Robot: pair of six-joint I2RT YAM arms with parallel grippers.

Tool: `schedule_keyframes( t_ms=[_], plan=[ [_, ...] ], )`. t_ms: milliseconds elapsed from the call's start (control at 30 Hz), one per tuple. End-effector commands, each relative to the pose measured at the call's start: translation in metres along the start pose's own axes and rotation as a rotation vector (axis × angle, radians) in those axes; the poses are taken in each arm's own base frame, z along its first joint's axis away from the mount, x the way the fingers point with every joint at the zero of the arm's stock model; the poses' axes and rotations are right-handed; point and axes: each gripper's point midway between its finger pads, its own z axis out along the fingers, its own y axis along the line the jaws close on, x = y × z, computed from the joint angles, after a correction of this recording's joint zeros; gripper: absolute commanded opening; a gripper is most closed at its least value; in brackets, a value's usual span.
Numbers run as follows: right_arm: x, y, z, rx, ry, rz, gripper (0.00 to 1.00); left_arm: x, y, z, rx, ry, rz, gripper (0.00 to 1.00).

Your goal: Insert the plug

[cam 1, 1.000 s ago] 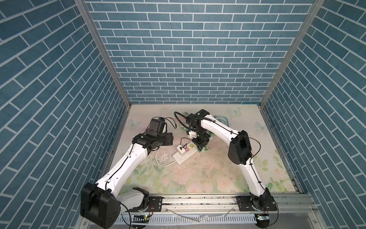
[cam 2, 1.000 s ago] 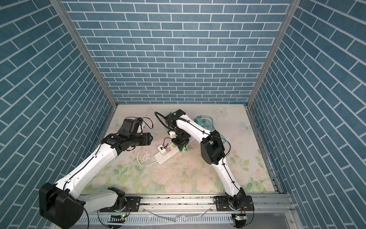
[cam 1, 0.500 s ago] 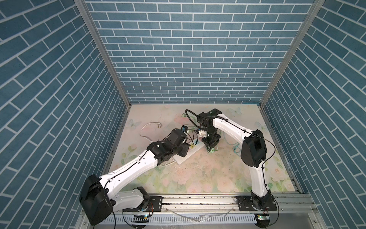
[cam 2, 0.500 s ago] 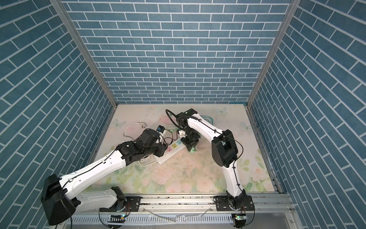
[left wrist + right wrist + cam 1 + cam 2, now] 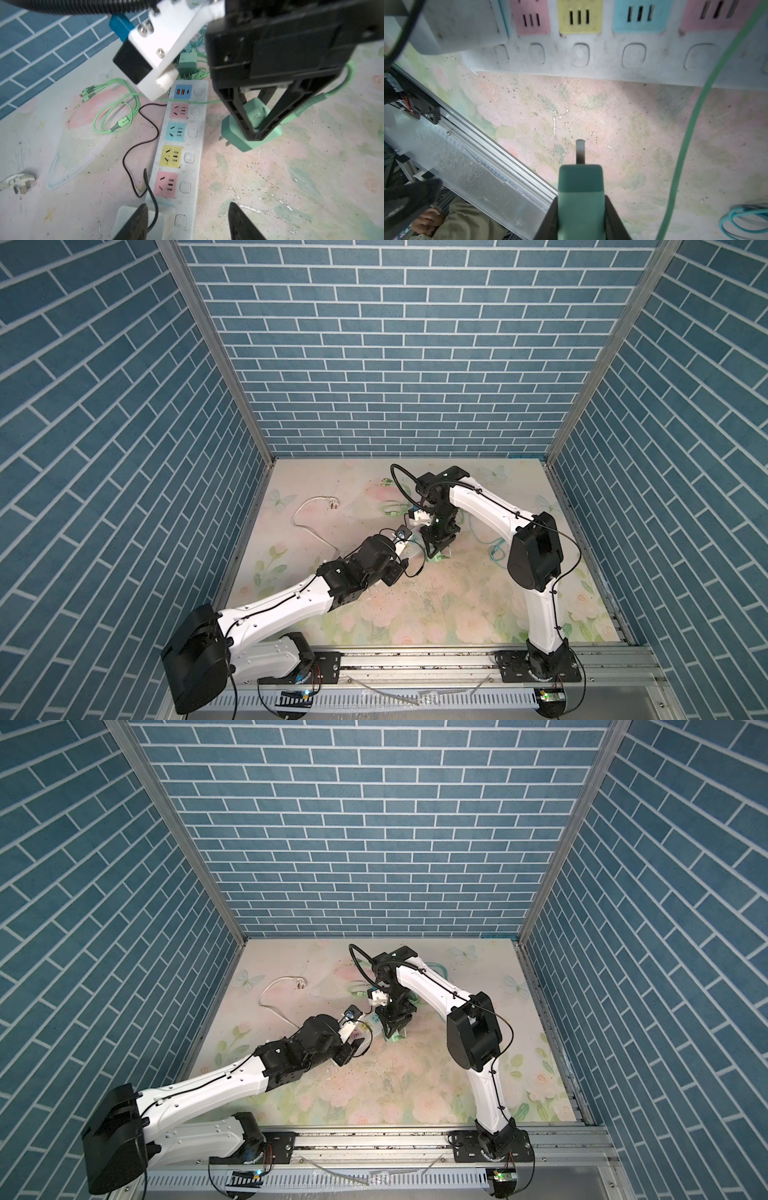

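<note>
- Right gripper [image 5: 256,133]: jaws pinching a mint-green plastic plug [image 5: 580,187]; a metal prong projects past the fingertips toward the strip.
- White plastic power strip with coloured sockets [image 5: 198,143]: flat on floral mat [image 5: 291,176], just beside the pinched plug, not touching.
- Left gripper [image 5: 188,216]: jaws spread over one end of the strip.

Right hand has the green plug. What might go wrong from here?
The green plug in the right hand sits beside the power strip with prongs pointing sideways; turning them down could twist it in the grip. A green cable crosses the strip and might snag. The left hand stands open at the strip's end, so pushing may slide the strip.
</note>
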Motion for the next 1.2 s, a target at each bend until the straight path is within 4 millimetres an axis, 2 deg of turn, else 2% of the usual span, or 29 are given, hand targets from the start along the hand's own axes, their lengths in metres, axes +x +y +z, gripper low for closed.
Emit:
schedule_keyframes(
  t_ms=[0, 100, 300, 400, 567, 867, 1067, 1167],
  plan=[
    [-0.002, 0.017, -0.021, -0.083, -0.06, -0.023, 0.0, -0.022, -0.005, -0.005, 0.011, -0.137, 0.094, 0.64],
    [-0.004, 0.022, -0.025, -0.118, -0.073, -0.015, 0.0, -0.023, -0.012, -0.004, 0.038, -0.175, 0.149, 0.66],
    [-0.006, 0.022, -0.029, -0.14, -0.09, 0.007, 0.0, -0.015, -0.041, 0.0, 0.1, -0.221, 0.328, 0.69],
    [-0.007, 0.022, -0.029, -0.143, -0.087, 0.017, 0.0, -0.015, -0.046, -0.001, 0.119, -0.255, 0.355, 0.69],
    [-0.011, 0.03, -0.033, -0.185, -0.107, 0.025, 0.0, -0.015, -0.048, 0.004, 0.115, -0.273, 0.405, 0.71],
    [-0.012, 0.042, -0.037, -0.226, -0.118, 0.013, 0.0, -0.015, -0.051, 0.032, 0.095, -0.226, 0.478, 0.71],
    [-0.011, 0.042, -0.034, -0.228, -0.109, 0.013, 0.0, -0.027, -0.049, 0.034, 0.073, -0.257, 0.474, 0.71],
    [-0.009, 0.043, -0.035, -0.233, -0.113, 0.012, 0.0, -0.026, -0.047, 0.04, 0.051, -0.237, 0.485, 0.71]
  ],
)
